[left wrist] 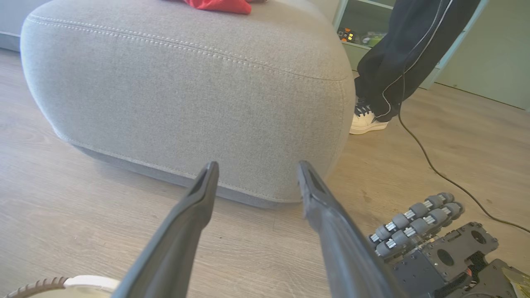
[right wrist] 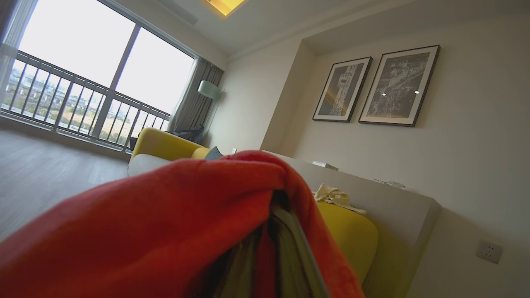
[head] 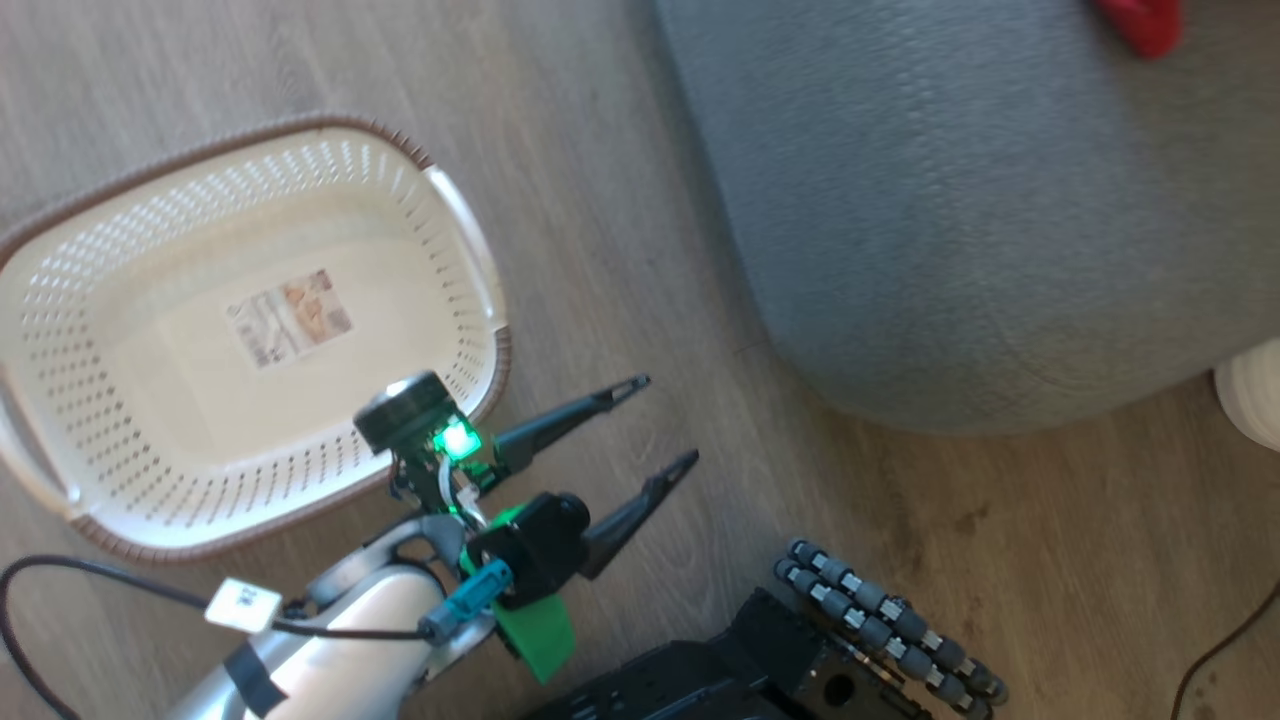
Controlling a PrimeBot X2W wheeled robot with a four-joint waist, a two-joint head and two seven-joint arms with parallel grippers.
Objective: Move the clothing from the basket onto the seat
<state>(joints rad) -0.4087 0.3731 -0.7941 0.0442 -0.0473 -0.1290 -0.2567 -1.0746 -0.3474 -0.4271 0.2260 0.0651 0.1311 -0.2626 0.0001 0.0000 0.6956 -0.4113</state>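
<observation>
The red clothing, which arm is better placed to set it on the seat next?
Right. The right gripper is shut on the red clothing, so it likely only needs carrying to the seat. The left gripper hangs open and empty beside the empty basket.

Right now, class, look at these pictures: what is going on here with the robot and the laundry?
The basket sits empty on the floor. The robot's left hand hangs open beside it, holding nothing. Its right hand is shut on a red garment that drapes over its fingers. On top of the grey seat lies red clothing. A person stands by the seat.
</observation>
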